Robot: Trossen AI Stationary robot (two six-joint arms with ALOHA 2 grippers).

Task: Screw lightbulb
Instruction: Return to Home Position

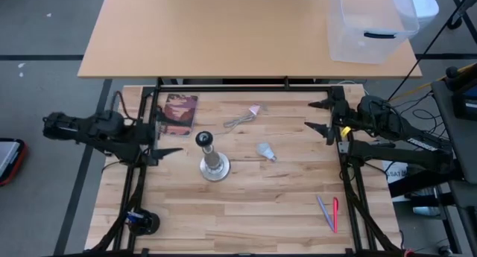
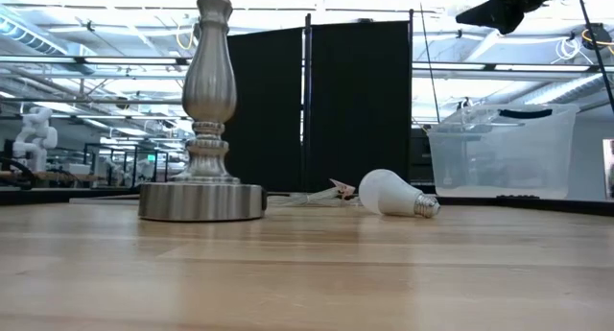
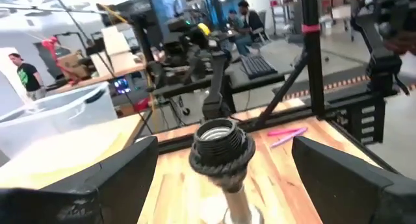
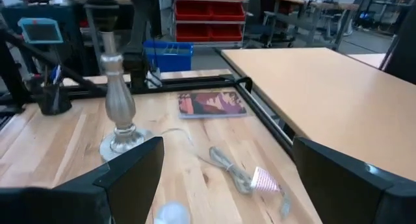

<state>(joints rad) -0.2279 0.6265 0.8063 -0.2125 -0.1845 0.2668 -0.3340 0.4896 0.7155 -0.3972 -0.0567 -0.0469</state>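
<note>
Table (image 2: 307, 273): bare wood fills the front of the low view.
Lamp (image 2: 203, 130): upright on its round base near the table's middle. The socket (image 3: 221, 141) on top is empty and its inner thread shows.
Bulb (image 2: 391, 193): lies on its side on the wood, on the right arm's side of the lamp, near it but apart. Its metal base points away from the lamp, and nothing touches it.
Left gripper (image 1: 168, 138): by the table's left edge, facing the lamp at about socket height. Its fingers are spread wide and hold nothing.
Right gripper (image 1: 308, 115): by the right edge, well apart from the bulb. Its fingers are spread wide and empty.
Handling: probably light, with a smooth, slippery globe and a thin shell that a hard squeeze could crack. Lying round-sided on flat wood, it will likely roll if nudged.
Where to hold: across the widest part of the globe with gentle pressure, leaving the screw base free to meet the socket.
Risk: a pinch near the narrow neck may make it squirt out.
</note>
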